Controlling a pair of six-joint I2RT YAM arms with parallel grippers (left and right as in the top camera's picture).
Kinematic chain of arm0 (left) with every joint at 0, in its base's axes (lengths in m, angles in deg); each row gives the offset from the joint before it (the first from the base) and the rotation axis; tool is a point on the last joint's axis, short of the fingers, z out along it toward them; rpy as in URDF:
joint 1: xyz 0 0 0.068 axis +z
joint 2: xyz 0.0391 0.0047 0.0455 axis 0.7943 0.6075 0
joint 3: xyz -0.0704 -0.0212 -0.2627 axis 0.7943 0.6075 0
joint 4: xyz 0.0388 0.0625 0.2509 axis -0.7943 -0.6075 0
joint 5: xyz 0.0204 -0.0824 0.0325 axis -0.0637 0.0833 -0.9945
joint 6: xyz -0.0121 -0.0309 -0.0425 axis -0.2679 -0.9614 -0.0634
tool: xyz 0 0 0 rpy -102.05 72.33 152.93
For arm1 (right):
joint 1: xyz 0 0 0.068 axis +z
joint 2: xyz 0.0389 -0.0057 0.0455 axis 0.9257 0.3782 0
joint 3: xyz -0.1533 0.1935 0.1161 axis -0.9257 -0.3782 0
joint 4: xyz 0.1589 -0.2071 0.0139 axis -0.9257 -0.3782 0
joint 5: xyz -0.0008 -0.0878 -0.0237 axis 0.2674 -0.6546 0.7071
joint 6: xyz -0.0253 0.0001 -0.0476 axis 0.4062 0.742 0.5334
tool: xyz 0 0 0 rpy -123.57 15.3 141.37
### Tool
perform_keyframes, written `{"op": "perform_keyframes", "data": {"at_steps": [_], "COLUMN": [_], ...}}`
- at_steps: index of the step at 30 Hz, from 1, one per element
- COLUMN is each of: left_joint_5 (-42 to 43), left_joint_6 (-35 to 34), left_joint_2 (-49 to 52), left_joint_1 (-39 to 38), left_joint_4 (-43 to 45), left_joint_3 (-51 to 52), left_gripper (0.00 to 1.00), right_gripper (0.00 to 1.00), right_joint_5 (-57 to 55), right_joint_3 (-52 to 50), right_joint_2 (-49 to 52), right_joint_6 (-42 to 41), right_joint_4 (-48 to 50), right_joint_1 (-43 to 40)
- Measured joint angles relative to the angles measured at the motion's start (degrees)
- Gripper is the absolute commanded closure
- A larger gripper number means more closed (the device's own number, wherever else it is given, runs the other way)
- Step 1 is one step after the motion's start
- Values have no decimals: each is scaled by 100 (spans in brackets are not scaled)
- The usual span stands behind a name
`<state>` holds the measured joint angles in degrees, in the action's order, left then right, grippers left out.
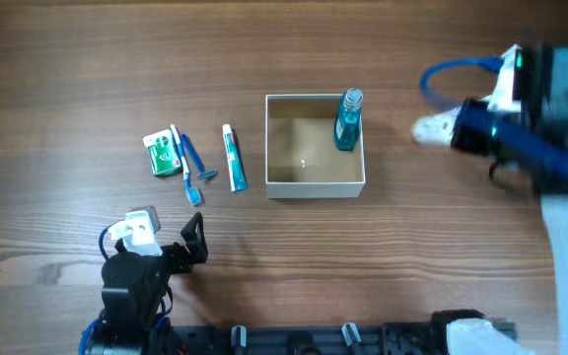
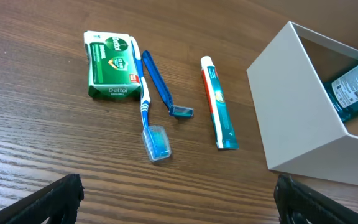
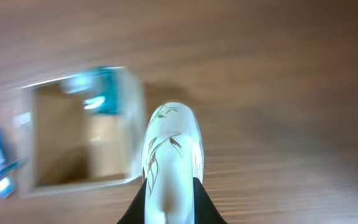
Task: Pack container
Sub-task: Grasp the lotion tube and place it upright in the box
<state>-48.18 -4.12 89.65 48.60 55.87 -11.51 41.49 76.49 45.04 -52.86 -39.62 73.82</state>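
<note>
Left wrist view alone shows the left fingers [image 2: 61, 199] spread wide over bare table [image 1: 67, 79]. Beyond lie toothbrush [image 2: 145, 106], razor [image 2: 160, 81], Dettol soap [image 2: 110, 65], toothpaste [image 2: 218, 102]. The container [image 1: 316, 187] sits mid-table, mouthwash bottle [image 1: 347, 123] in its far-right corner. Right fingers [image 3: 140, 208] pinch a white leaf-printed bottle [image 3: 169, 149] over open table beside it

Green soap box [image 2: 112, 66], top face: "Dettol" stood in white letters on a dark green badge. The smaller lines around it were too fine to read.
Green soap box, front edge: "Dettol" was printed with "ORIGINAL" beneath it.
Toothpaste tube [image 2: 219, 102]: print ran along the red, white and teal body but was not legible.
Blue bottle [image 2: 356, 87] in the container [image 2: 297, 106]: the pale label carried rows of fine dark print, unreadable.
White bottle [image 3: 171, 155]: a leaf-sprig drawing showed. The view was blurred and no letters could be made out.
</note>
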Motion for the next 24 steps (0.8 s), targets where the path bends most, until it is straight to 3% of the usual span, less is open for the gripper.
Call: {"op": "perform_keyframes", "data": {"at_steps": [2,5,13,18,19,24], "left_joint_5": [0,0,0,0,0,0], "left_joint_6": [0,0,0,0,2,0], "left_joint_2": [0,0,0,0,0,0], "left_joint_1": [4,4,4,4,4,4], "left_joint_4": [2,0,2,-2,0,2], "left_joint_3": [0,0,0,0,0,0], "left_gripper": [0,0,0,0,0,0], "right_gripper": [96,96,96,55,36,5], "right_joint_5": [85,326,190,133,118,-94], "right_joint_3": [2,2,-2,-4,-4,-7], "right_joint_2": [-553,-481,1974,2800,2802,2494], "right_joint_6": [-15,-44,-192,-227,-229,-232], "right_joint_4": [-116,-173,413,717,743,717], "right_joint_1": [684,1469,1622,1622,1622,1600]}}
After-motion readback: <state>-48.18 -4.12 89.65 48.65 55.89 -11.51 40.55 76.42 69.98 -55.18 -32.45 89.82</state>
